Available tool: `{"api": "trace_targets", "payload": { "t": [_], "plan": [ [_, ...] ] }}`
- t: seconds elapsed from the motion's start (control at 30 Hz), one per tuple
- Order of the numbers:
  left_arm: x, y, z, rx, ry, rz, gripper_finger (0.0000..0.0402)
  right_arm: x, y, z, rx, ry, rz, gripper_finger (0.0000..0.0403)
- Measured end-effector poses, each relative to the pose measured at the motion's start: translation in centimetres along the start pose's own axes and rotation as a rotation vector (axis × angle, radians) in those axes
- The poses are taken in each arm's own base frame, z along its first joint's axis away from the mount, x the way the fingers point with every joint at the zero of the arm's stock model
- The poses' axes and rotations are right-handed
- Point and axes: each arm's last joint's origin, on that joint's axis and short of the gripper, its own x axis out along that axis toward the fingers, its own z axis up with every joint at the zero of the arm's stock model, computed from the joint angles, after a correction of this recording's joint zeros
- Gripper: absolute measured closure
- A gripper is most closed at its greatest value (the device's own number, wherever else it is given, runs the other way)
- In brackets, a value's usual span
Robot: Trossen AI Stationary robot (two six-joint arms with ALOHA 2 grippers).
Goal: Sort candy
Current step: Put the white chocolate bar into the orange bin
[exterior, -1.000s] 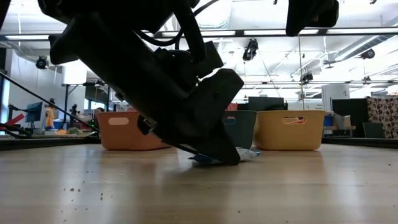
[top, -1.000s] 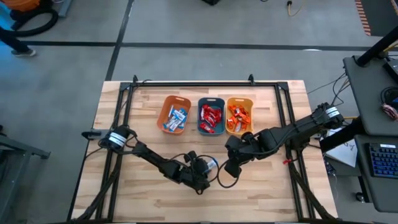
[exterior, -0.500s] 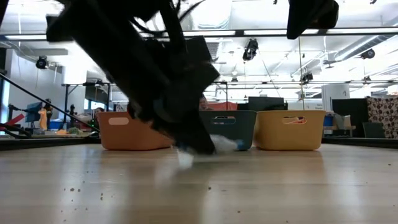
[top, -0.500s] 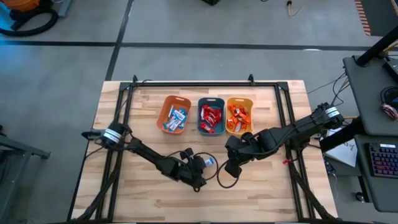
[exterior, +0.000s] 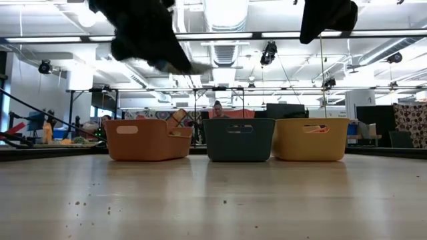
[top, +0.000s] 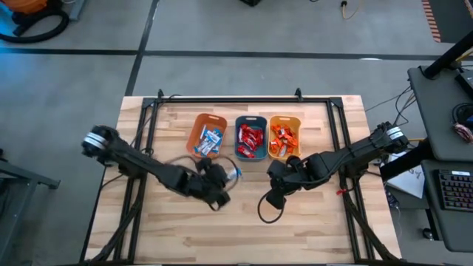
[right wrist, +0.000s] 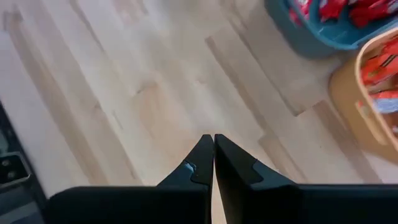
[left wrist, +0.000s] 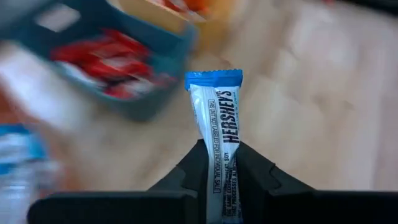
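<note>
Sorting nearly finished by the look of it: blue-and-white candies [top: 210,140] in the orange bin [top: 198,127], red candies [top: 251,138] in the teal bin [top: 240,120], orange candies [top: 282,137] in the yellow-orange bin [top: 297,122], all ranged along the table's [top: 325,222] far edge. Left gripper [left wrist: 219,163] clamped on a blue-and-white Hershey's candy [left wrist: 219,127], raised near the front of the orange bin, seemingly the last piece to drop. Right gripper [right wrist: 214,148] pinched shut on nothing, parked just in front of the yellow-orange bin.

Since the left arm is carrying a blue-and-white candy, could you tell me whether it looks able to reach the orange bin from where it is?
Probably yes: the left gripper, shut on the blue-and-white candy, hangs just short of the orange bin, with nothing between them.
</note>
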Motion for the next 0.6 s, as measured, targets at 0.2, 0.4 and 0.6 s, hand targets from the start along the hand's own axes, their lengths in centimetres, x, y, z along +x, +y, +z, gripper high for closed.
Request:
{"api": "trace_targets", "payload": {
  "t": [0.2, 0.4, 0.6],
  "plan": [
    [-2.8, 6.3, 3.7, -0.033, -0.041, 0.193, 0.0365, 0.0, 0.0, 0.2, 0.022, -0.045, -0.017, 0.0394],
    [-1.7, 13.6, 4.5, -0.086, -0.014, 0.297, 0.0365, -0.1, 0.5, 0.8, 0.043, -0.124, 0.021, 0.0394],
    [0.8, 18.9, 2.7, -0.197, 0.035, 0.251, 0.0365, -0.1, 0.7, 1.0, 0.049, -0.161, 0.020, 0.0394]
  ]
}}
